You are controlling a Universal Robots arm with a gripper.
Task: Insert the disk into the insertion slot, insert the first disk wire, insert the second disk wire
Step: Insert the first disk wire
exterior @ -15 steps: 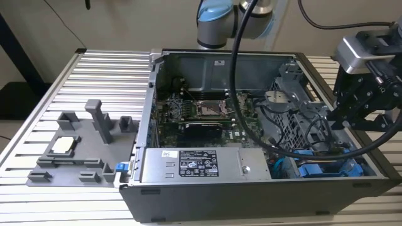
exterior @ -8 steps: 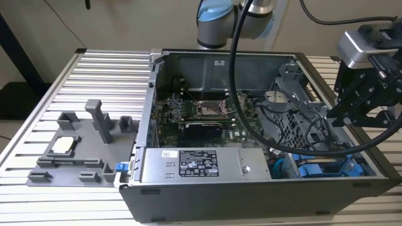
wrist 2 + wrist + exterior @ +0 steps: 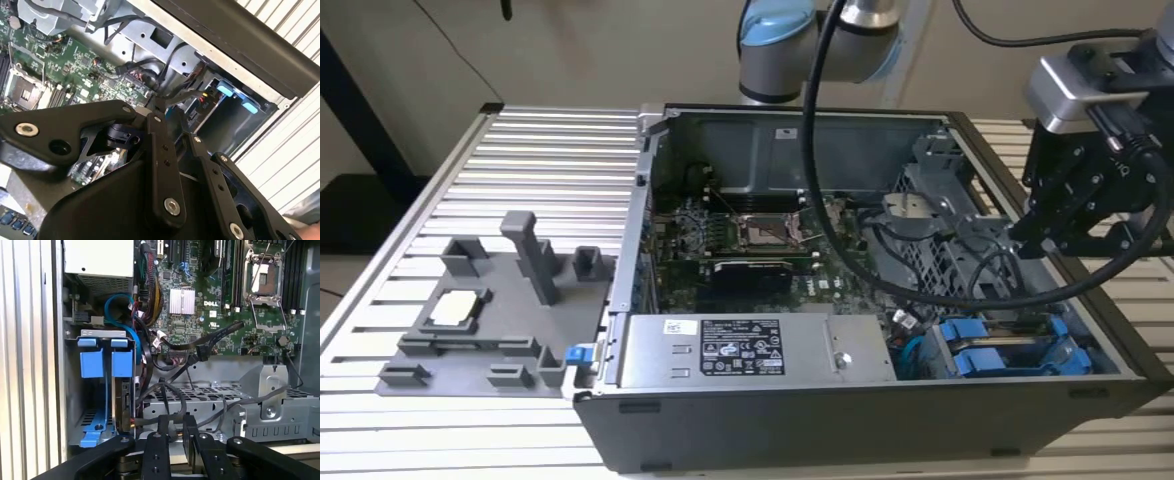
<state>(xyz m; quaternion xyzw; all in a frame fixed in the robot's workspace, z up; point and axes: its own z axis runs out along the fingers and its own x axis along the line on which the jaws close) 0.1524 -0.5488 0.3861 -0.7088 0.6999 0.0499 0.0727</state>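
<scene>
Over the open computer case (image 3: pixel 881 420) on the slatted table (image 3: pixel 520 160), at the exterior view's right, the claw (image 3: pixel 1041 238) hangs above the drive cage (image 3: pixel 102 333). Its fingers (image 3: pixel 163 440) are drawn close together, with nothing that I can see pinched between them.

Two blue-fronted carriers stand side by side in the cage. The disk (image 3: pixel 122 365), which I take to be the one with a drive body behind its blue front, appears already seated in the insertion slot (image 3: pixel 120 407), so the first step looks done.

An orange-tipped connector (image 3: pixel 131 422) lies just beside the disk's rear. Grey cables (image 3: pixel 175 400) loop loosely beneath the claw. I cannot tell whether either wire is plugged in, and I judge both wire steps still open.

For writing, the silver box (image 3: pixel 747 350) bears a black-and-white label. The motherboard (image 3: pixel 210 315) carries a maker's mark in white beside a small heat sink (image 3: pixel 182 301).
</scene>
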